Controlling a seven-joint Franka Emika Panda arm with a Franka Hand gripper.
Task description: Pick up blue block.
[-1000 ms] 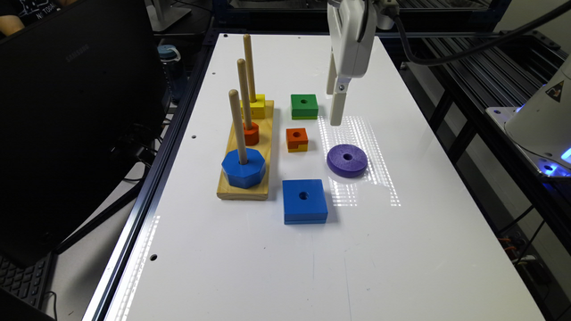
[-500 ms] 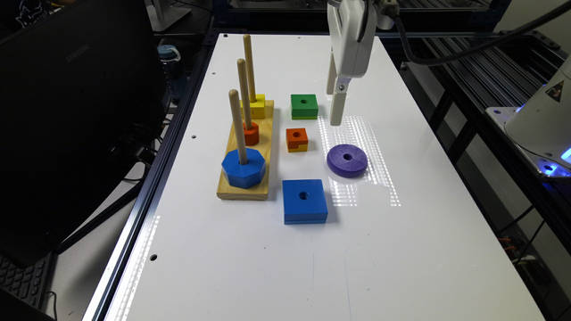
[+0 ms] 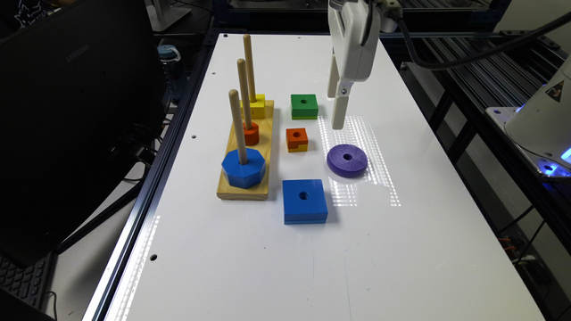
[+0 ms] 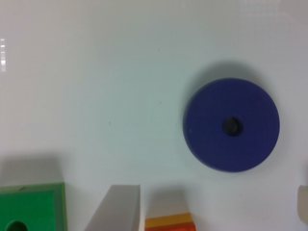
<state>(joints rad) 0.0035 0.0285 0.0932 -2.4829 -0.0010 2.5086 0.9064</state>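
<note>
The blue block (image 3: 305,200) lay free on the table (image 3: 276,267), just beside the peg board (image 3: 267,147). My gripper (image 3: 337,111) hung empty and spread wide near the green block (image 3: 304,106). Judging this the approach, I needed to travel past the disc (image 3: 347,160) and descend.

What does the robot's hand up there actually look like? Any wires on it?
The gripper is a boxy white plastic housing with rounded corners and two slim, pale off-white fingers below it, one fixed by a small screw. A thick black cable loops from its top toward the exterior view's right.
</note>
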